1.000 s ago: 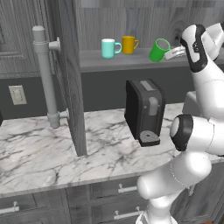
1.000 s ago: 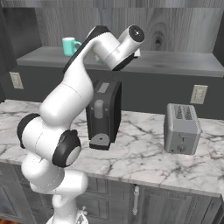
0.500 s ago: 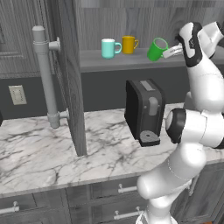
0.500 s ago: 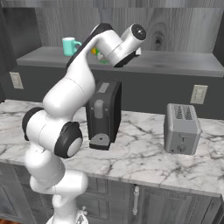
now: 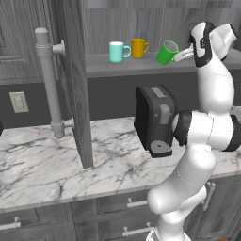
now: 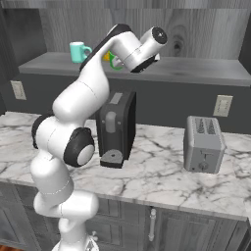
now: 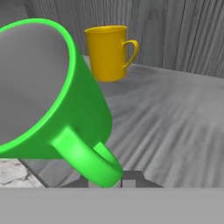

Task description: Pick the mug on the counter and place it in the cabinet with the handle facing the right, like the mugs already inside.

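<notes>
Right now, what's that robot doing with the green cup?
The robot arm is holding the green mug by its handle in its pincer, up at the open cabinet's shelf. The mug is tilted, not standing flat yet, just to the right of the yellow mug and the teal mug that already stand there. Down on the counter are a coffee machine and a toaster.

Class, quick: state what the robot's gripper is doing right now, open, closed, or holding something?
Gripper: closed on the green mug, held tilted at the cabinet shelf beside the yellow-orange mug.
</notes>
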Tool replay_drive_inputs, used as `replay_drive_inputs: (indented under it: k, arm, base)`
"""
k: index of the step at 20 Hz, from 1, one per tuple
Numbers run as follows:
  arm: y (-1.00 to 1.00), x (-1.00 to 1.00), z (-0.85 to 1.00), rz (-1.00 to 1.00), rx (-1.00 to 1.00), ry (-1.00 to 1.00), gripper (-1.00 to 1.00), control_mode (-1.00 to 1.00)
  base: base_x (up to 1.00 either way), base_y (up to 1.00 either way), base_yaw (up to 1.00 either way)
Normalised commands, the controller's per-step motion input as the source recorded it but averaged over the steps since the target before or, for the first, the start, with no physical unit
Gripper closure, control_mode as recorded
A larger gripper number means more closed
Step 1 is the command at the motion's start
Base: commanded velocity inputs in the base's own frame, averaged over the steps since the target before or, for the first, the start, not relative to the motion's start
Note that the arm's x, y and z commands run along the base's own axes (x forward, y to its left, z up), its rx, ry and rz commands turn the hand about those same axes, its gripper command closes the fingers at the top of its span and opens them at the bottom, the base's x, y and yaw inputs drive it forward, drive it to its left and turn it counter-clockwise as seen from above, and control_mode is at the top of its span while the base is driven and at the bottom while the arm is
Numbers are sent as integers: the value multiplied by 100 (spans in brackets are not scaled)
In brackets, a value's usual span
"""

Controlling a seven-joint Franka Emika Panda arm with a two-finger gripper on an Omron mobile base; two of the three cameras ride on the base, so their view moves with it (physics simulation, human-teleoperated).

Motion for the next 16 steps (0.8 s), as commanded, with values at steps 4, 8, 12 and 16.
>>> replay_drive_inputs:
  k: [4,8,12,16]
  arm:
    - [-6,29,0,5,0,2,100,-100]
    - [-9,34,0,5,0,1,100,-100]
    - [-9,28,0,6,0,0,100,-100]
    - [-8,24,0,7,0,0,100,-100]
  base:
    - [0,0,0]
    - [0,0,0]
    - [0,0,0]
    - [0,0,0]
